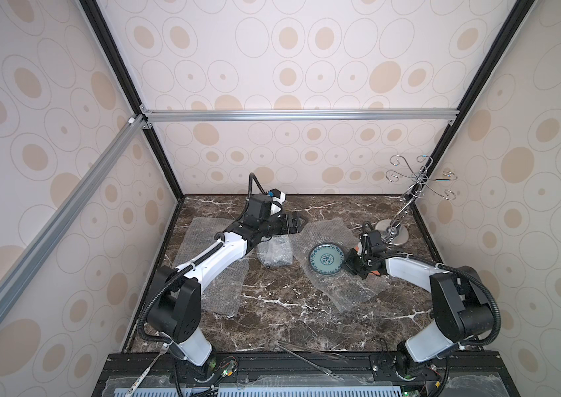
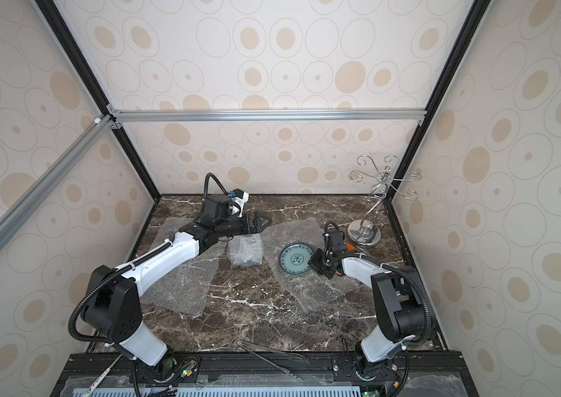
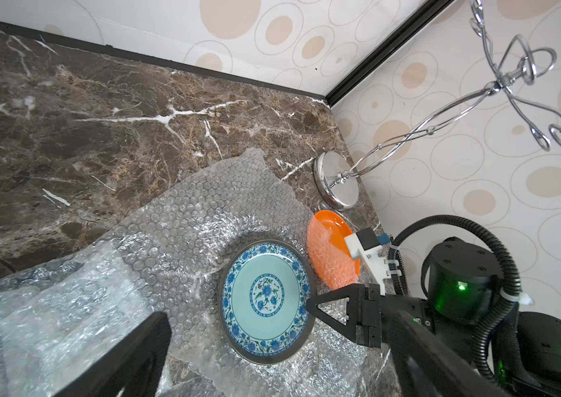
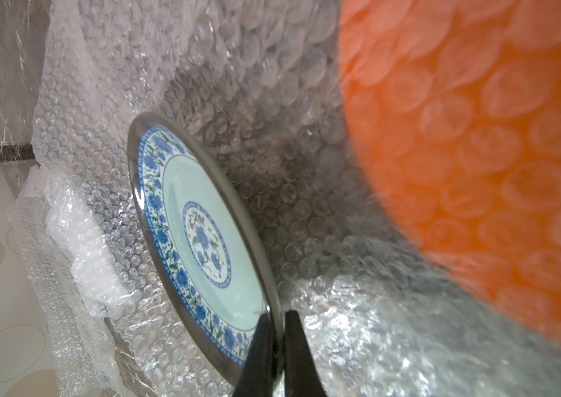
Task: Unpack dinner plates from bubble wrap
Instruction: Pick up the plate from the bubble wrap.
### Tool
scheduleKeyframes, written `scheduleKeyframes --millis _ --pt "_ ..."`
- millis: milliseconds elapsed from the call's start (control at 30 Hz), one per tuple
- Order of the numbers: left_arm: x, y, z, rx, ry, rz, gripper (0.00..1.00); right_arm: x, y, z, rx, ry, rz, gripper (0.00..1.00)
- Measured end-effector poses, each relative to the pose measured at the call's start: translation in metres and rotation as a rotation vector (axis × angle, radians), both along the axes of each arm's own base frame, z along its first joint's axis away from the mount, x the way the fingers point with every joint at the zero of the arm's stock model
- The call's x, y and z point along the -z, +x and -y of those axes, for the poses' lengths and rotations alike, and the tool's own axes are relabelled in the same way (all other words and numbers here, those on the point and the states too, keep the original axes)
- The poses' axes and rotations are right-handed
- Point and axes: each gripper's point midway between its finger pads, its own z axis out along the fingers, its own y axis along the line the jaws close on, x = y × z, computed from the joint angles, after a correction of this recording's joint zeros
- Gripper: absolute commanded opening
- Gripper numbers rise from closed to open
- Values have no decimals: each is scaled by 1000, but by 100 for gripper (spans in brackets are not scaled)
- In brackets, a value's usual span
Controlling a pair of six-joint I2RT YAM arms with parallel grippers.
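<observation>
Left gripper (image 1: 298, 221) hangs jaws wide at one o'clock of the wrapped bundle (image 1: 275, 256), while the pale plate (image 1: 326, 258) lies bare on open bubble wrap (image 1: 323, 230) with the right gripper (image 4: 276, 318) jaws nipping its three o'clock rim: stiff, glossy, breakable, likely slippery there.

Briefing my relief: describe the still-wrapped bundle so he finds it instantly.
Near the middle of the marble tabletop, just left of the blue-patterned plate, lies the bundle. It is a small crumpled parcel of bubble wrap with a whitish look, the only wrap not spread flat.
</observation>
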Motion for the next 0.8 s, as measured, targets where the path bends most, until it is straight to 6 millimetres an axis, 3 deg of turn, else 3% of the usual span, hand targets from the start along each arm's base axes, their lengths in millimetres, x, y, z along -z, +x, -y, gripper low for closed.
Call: scheduleKeyframes --millis 367,567,800 --pt "34 -5 -14 -52 67 -62 100 -20 3 2 14 17 49 0" --pt "63 -19 -24 -66 103 -119 99 -24 3 7 31 30 58 0" --pt "75 -39 -27 -79 113 -153 100 -38 0 21 63 58 80 0"
